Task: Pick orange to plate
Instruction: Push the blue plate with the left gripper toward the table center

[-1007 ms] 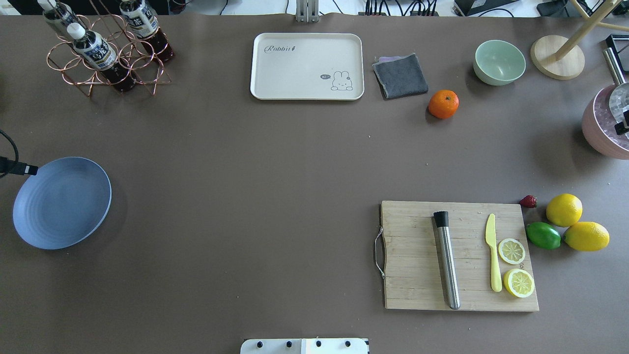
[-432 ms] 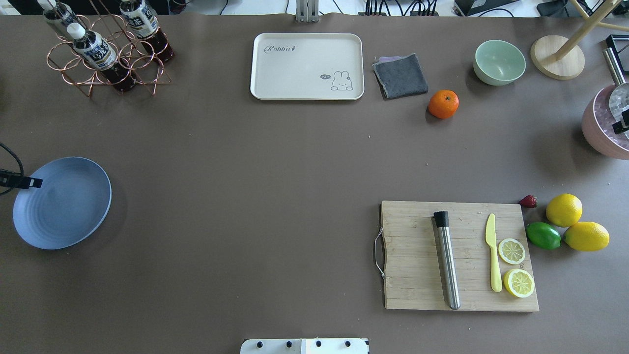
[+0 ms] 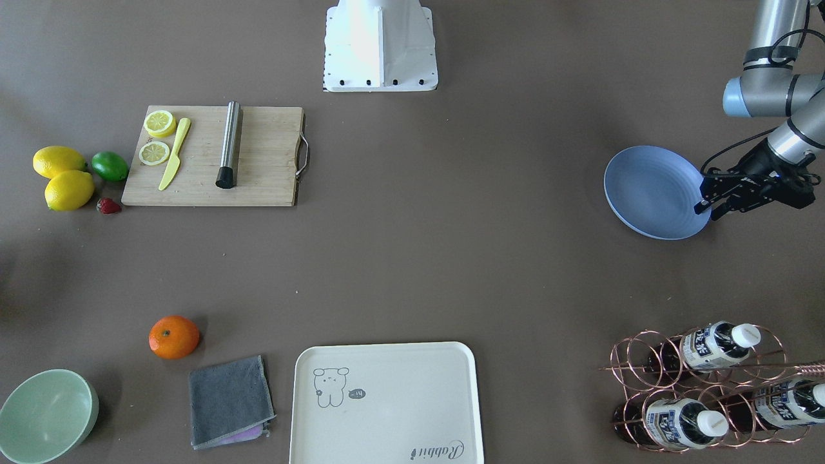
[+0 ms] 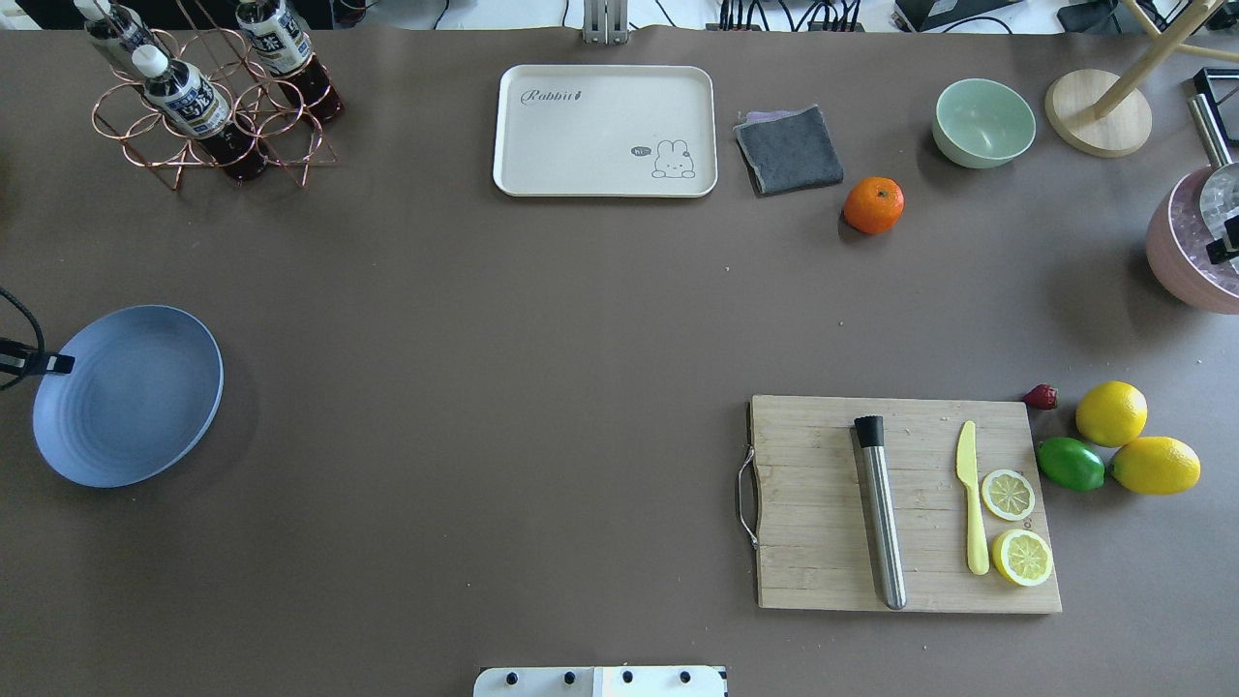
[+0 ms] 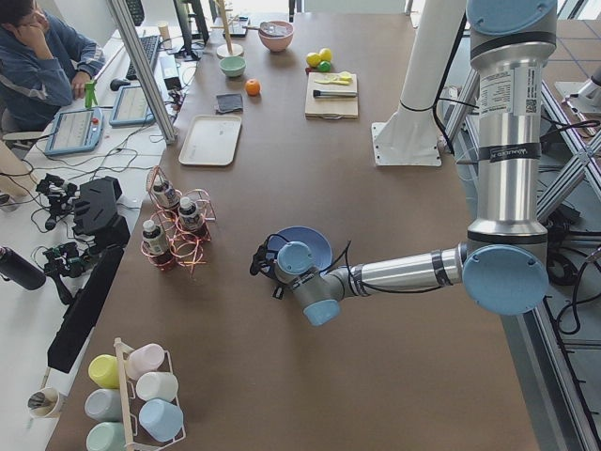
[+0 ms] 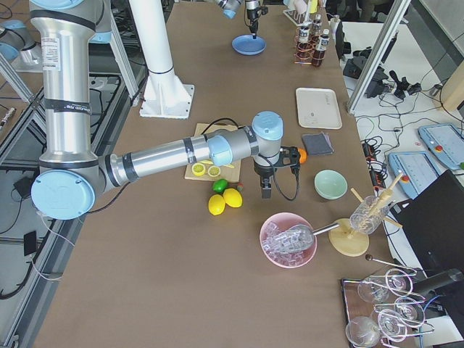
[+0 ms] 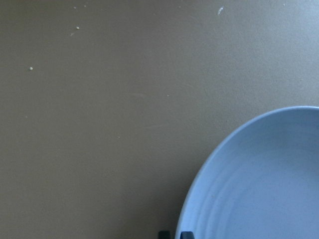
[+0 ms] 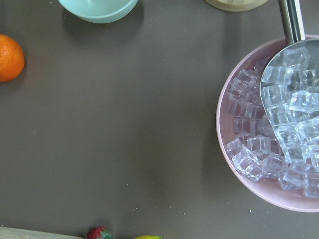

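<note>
The left arm reaches low over the table [image 3: 412, 245], its gripper [image 3: 706, 209] pinching the rim of the plate [image 3: 651, 193]. The right gripper [image 6: 265, 191] points straight down, and its spread cannot be told. The orange [image 3: 174, 336] rests beside the cloth [image 3: 229, 399], well apart from the plate.

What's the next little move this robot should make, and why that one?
Probably the right gripper should move across to the orange and stop above it. It hangs near the pink ice bowl, while the orange lies free on the table beside the grey cloth, far from the plate, whose rim the left gripper straddles.
</note>
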Controlling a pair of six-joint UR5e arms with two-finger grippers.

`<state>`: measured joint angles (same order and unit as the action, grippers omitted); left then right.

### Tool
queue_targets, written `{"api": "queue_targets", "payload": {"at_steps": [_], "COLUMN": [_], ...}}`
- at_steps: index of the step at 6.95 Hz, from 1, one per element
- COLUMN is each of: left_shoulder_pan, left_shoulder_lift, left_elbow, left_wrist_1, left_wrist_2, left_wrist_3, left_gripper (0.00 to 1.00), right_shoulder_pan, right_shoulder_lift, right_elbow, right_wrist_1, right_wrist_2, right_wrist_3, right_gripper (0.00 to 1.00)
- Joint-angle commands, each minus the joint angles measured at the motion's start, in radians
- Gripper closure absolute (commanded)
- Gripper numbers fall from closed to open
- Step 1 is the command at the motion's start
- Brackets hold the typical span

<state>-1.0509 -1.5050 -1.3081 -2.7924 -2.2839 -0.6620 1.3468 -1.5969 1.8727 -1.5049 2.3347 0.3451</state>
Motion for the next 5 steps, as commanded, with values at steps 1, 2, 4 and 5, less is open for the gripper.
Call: {"api": "queue_targets", "payload": {"at_steps": [1,2,4,5], "left_shoulder_pan": [-0.001,-0.017,-0.078,-0.057], "left_shoulder_lift": [-0.003,-0.015,-0.116,-0.201], "left_elbow": [-0.025,-0.054,-0.152,-0.189], "left_wrist_1": [0.007,0.026,0.025,0.021], "left_wrist_2": [-0.006,-0.113,-0.207,-0.2], "left_wrist_3": [-0.004,-0.027,-0.379,-0.563], "left_gripper": [1.0,1.0,1.0,1.0], "right_shoulder_pan": [0.0,0.0,0.0,0.0], "right_shoulder_lift": [0.0,0.0,0.0,0.002], "right_elbow": [0.0,0.0,0.0,0.0], "right_wrist_1": [0.0,0.0,0.0,0.0], "right_wrist_2": [0.0,0.0,0.0,0.0], "right_wrist_3": [0.0,0.0,0.0,0.0], "right_gripper": [0.0,0.0,0.0,0.0]}}
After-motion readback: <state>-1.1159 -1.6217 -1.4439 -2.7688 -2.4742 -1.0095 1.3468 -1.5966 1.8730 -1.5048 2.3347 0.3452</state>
